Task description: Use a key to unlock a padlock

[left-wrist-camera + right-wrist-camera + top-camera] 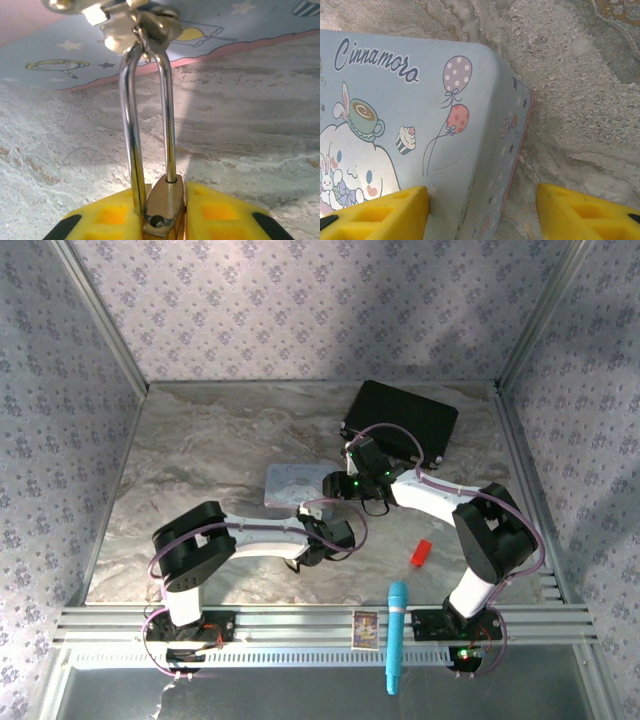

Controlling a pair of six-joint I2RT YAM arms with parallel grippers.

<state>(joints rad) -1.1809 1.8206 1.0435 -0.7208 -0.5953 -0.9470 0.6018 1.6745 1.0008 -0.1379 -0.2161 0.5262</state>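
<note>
left hand [161, 225]: nearest, pinched padlock [165, 197] body
padlock: shackle [131, 125] stood upright, hooked through metal latch [150, 25] on tin [75, 50]
right hand [482, 212]: spread wide, hung over tin corner
tin: pale blue, lay on marbled surface [250, 125]

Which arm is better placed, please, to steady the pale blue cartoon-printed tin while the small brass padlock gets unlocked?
Probably right: the right gripper is open over a corner of the pale blue cartoon-printed tin, whereas the left gripper is shut on the small brass padlock.
</note>
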